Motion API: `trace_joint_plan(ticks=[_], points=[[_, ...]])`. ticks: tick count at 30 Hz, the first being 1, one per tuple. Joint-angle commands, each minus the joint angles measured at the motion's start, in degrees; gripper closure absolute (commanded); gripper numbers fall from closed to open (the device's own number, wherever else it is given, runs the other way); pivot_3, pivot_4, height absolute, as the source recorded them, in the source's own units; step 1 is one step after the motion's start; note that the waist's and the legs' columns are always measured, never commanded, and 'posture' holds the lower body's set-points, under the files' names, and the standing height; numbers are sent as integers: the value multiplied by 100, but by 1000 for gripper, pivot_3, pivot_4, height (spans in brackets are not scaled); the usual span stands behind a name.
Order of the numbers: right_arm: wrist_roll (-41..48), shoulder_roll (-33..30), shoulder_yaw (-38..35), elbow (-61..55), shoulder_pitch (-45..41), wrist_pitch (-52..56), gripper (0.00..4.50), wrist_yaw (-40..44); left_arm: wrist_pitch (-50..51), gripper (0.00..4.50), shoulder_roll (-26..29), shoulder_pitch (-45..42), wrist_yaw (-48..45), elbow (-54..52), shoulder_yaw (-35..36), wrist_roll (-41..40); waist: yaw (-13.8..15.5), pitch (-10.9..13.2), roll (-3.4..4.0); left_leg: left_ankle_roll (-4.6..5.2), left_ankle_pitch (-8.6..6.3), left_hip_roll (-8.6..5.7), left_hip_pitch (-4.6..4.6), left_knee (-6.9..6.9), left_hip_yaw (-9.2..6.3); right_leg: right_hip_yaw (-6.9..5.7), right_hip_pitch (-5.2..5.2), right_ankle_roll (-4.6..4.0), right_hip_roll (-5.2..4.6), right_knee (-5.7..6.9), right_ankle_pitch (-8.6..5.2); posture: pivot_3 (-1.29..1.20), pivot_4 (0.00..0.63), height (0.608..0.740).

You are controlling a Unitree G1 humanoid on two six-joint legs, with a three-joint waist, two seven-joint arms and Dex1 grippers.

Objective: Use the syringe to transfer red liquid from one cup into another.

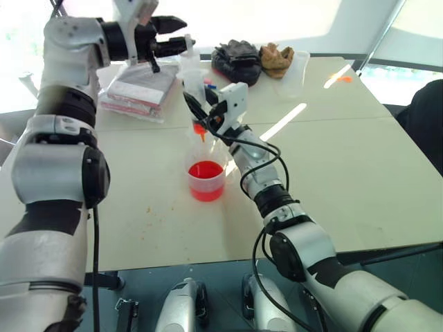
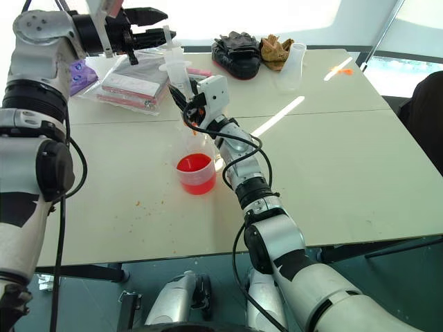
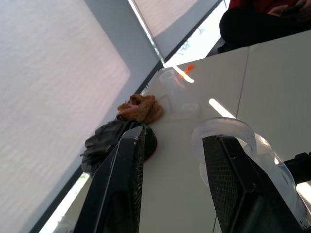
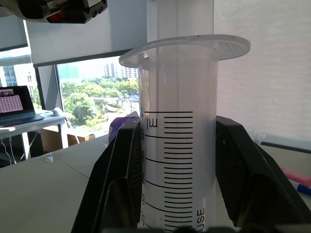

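The syringe (image 1: 194,86) stands nearly upright above the table, my right gripper (image 1: 200,111) shut on its clear barrel (image 4: 177,145). Its orange tip (image 1: 199,129) hangs just above and behind the cup (image 1: 206,183), a short clear one on the table (image 1: 332,159) with the red liquid (image 1: 205,170) in its lower part. The white plunger sticks up out of the barrel. My left gripper (image 1: 187,33) is level with the plunger's top and points at it, open. In the left wrist view the plunger's round end (image 3: 224,127) lies beside one finger (image 3: 228,179), not between the two.
Bagged packets (image 1: 138,90) lie at the back left. A black cloth (image 1: 235,61), a brown cloth (image 1: 277,59) and a clear beaker (image 1: 295,69) sit at the back. A person (image 1: 428,117) is at the table's right edge.
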Motion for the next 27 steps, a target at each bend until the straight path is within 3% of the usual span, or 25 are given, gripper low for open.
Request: trace_joint_plan(ticks=[1, 5, 27], points=[[-43, 51, 37, -12, -220, -142, 3000, 38, -101, 3672, 0, -60, -25, -162, 5, 2, -1, 0, 0, 0, 0, 0, 0, 0, 0, 0, 0, 0, 0, 0, 0, 0, 150, 740], [-40, 68, 47, 13, -238, -156, 3000, 45, -87, 4475, -7, -26, -59, -200, 17, -10, 1, 0, 0, 0, 0, 0, 0, 0, 0, 0, 0, 0, 0, 0, 0, 0, 150, 740], [57, 40, -87, 59, -484, -262, 3000, -89, 629, 4475, -59, 740, -814, -1405, -140, -131, 1, 0, 0, 0, 0, 1, 0, 0, -1, 1, 1, 0, 1, 1, 0, 0, 150, 740]])
